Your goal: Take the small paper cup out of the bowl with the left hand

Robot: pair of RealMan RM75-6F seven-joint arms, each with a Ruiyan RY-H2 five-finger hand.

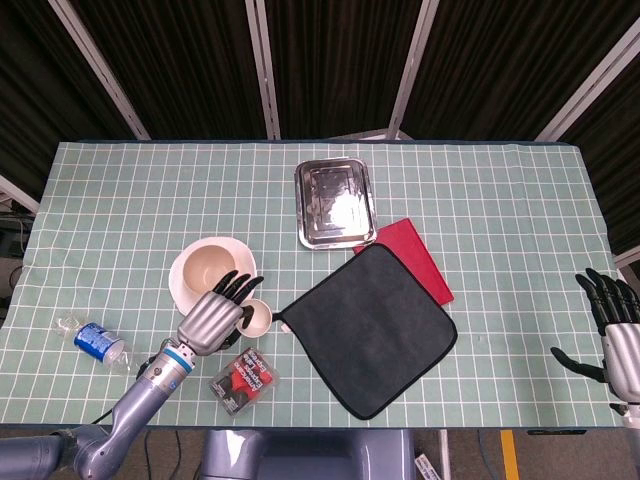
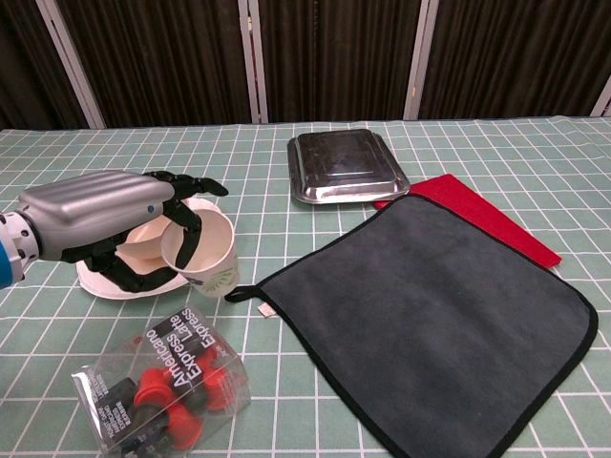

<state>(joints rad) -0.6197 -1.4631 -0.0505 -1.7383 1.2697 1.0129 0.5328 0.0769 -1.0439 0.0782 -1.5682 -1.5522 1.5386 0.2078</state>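
My left hand [image 2: 105,221] grips the small paper cup [image 2: 201,254], clear of the bowl [image 1: 207,270] and just left of the grey cloth [image 1: 367,328]. Only my head view shows my right hand [image 1: 615,333], fingers apart, holding nothing, and the whole round cream bowl on its plate [image 1: 180,289].

A desk [image 1: 500,200] covered by a pale green cloth [image 2: 535,153] with a white grid pattern fills the scene. Behind its far edge hang dark, finely ribbed curtains [image 1: 330,60], crossed by slim light-coloured metal bars [image 2: 250,57] that run upright in the chest view and lean at angles in the head view. Lighting is even, with soft shadows. Below the near edge, a strip of grey floor [image 1: 470,465] shows.
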